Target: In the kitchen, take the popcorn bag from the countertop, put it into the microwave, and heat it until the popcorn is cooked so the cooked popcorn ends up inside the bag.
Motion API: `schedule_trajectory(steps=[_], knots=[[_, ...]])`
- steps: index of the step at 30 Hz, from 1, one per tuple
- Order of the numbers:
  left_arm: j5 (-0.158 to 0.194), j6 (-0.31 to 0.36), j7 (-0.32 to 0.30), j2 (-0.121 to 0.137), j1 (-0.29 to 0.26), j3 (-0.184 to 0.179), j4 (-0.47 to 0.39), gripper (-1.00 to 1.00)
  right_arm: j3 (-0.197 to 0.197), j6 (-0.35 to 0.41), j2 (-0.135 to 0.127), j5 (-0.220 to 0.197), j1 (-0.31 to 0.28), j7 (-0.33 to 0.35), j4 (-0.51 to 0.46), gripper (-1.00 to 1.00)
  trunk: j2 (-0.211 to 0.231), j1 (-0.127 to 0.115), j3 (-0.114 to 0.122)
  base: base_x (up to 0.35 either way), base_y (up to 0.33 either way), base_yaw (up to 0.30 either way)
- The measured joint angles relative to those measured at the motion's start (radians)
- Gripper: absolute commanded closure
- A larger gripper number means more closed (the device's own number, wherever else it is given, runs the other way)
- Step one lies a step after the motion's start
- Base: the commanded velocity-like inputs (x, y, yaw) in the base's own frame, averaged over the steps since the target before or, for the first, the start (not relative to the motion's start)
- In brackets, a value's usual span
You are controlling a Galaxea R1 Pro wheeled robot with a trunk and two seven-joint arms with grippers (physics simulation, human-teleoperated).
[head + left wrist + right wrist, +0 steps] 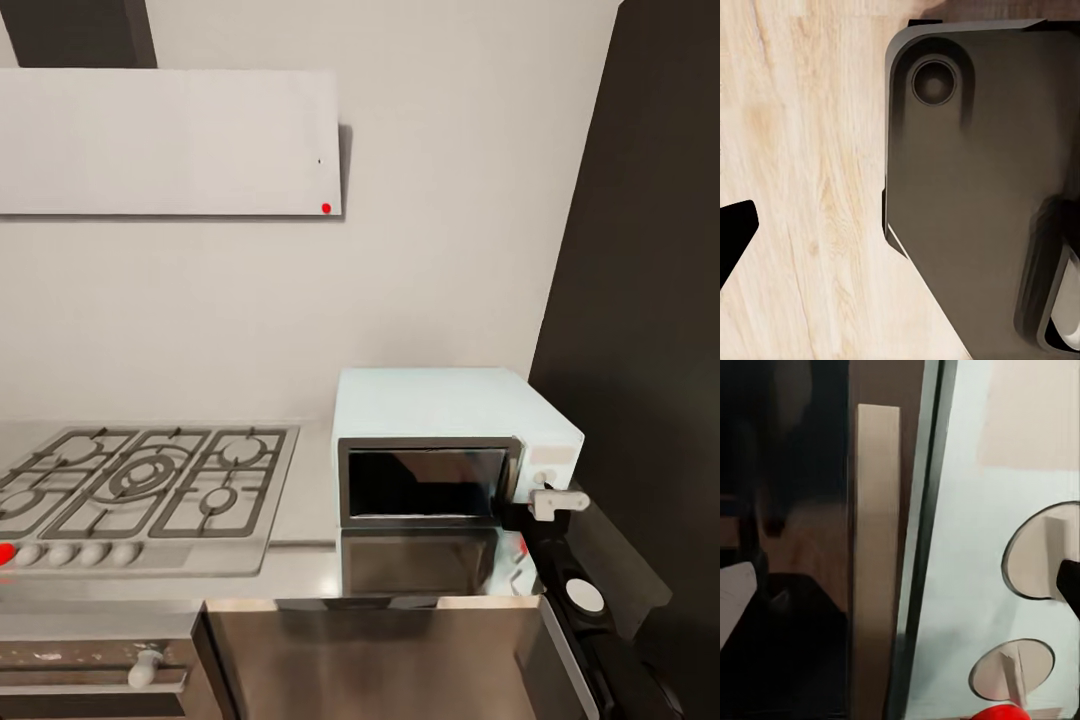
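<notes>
The right hand [558, 500] sits at the control panel on the right side of the microwave [440, 410], a pale blocky shape right against the panel's front in the head view. Its fingers are wide apart; the right wrist view catches a pale fingertip at the picture's left edge and a dark one at the right edge. That close view looks straight at the mint-blue panel with its two round knobs [1039, 551], each crossed by a raised bar, and a red dot [1001, 712] just beyond the smaller one. Beside the panel runs the dark frame of the glass door [787, 547], with a pale vertical handle strip [876, 547] reflected or mounted along it.

The microwave stands on the grey steel table [310, 565], its door shut, its front mirrored in the glossy surface. To its left lies the steel gas hob [150, 480] with black grates and a row of knobs, one red at the end. A flat extractor hood [170, 140] with a small red dot hangs on the wall above. A tall dark cabinet [640, 300] rises just right of the microwave.

The left wrist view looks down on pale wood floor [802, 165] and the robot's dark base [975, 202]; a black finger tip [735, 232] shows at the edge, and the left hand's state cannot be told.
</notes>
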Motion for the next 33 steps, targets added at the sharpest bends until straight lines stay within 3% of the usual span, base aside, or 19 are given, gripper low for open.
schedule_trajectory(steps=[13, 14, 33], knots=[[0.0, 0.0, 0.0, 0.0, 0.0, 0.0, 0.0, -1.0, 0.0, -0.003, 0.0, 0.0, 0.0, 0.0, 0.01, -1.0, 0.0, 0.0, 0.0, 0.014, 0.0, 0.0], [0.0, 0.0, 0.0, 0.0, 0.0, 0.0, 0.0, -1.0, 0.0, -0.003, 0.0, -0.001, 0.0, 0.0, 0.01, 1.0, 0.0, 0.0, 0.0, 0.0, 0.0, 0.0], [0.0, 0.0, 0.0, 0.0, 0.0, 0.0, 0.0, -1.0, 0.002, -0.003, 0.0, 0.0, 0.0, 0.005, 0.01, 1.0, 0.0, 0.0, 0.0, 0.0, 0.0, 0.0]])
